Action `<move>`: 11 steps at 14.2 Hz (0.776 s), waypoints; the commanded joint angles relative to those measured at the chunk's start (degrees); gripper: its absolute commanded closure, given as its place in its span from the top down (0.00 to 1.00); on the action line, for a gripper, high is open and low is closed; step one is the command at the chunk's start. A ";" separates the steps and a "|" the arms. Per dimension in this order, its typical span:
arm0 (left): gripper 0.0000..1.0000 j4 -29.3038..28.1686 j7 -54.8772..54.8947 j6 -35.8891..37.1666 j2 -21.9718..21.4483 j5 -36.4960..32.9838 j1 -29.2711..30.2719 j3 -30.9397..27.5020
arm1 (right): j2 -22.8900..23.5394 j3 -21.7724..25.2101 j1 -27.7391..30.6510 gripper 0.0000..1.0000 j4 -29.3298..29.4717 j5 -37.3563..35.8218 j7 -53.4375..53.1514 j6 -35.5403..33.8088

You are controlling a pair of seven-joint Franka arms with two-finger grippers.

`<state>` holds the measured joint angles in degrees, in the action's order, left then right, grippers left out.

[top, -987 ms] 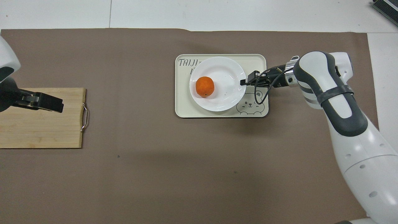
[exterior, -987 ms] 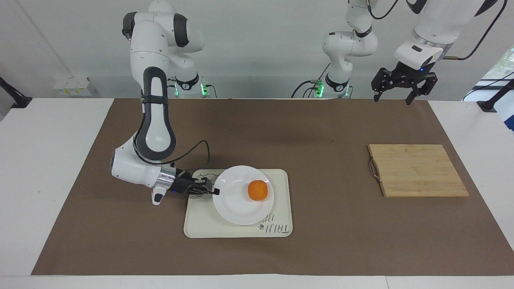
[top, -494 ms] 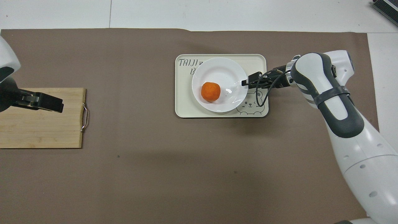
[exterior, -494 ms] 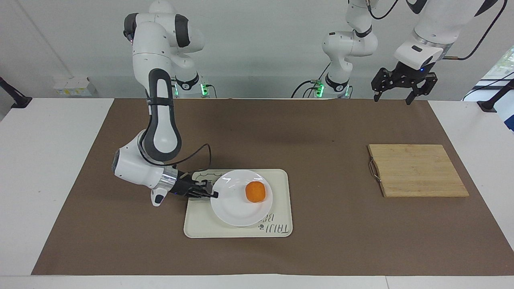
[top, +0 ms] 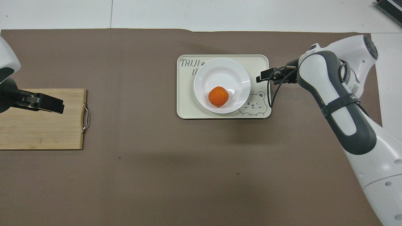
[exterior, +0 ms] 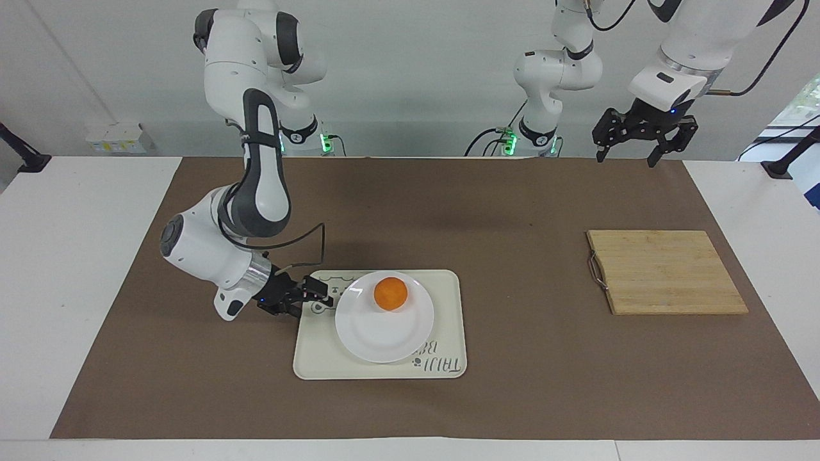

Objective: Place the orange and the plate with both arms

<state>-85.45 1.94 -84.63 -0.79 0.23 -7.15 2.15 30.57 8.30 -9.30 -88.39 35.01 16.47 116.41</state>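
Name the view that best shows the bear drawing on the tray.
The overhead view: the bear drawing sits upright and uncovered on the tray, beside the plate. In the facing view the right hand and plate hide all but a scrap of it.

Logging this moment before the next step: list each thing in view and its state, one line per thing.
Orange: resting on the plate, toward its robot-side rim, not held.
Plate: flat on the tray, not held.
Tray: flat on the table, carrying the plate.
Board: flat on the table, bare.
Right gripper: open, low at the tray's edge, clear of the plate.
Left gripper: open, raised, waiting near the board's handle end.
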 commanded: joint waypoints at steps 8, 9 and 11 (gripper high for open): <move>1.00 -1.21 -0.27 -0.27 -1.05 -0.85 0.65 0.66 | -11.75 0.14 1.30 1.00 -1.08 -26.55 -11.88 -4.08; 1.00 -1.21 -0.27 -0.27 -1.14 -0.85 0.56 0.75 | -12.98 0.05 1.82 1.00 -0.91 -27.96 -13.29 -5.48; 1.00 -1.38 -0.18 -0.18 -1.23 -0.76 0.47 0.75 | -15.79 0.05 3.40 1.00 -0.99 -28.33 -15.58 -9.86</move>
<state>-85.45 1.94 -84.62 -0.79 0.23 -7.15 2.33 18.07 8.80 -7.50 -88.36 8.46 3.68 109.88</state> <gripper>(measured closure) 0.000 0.000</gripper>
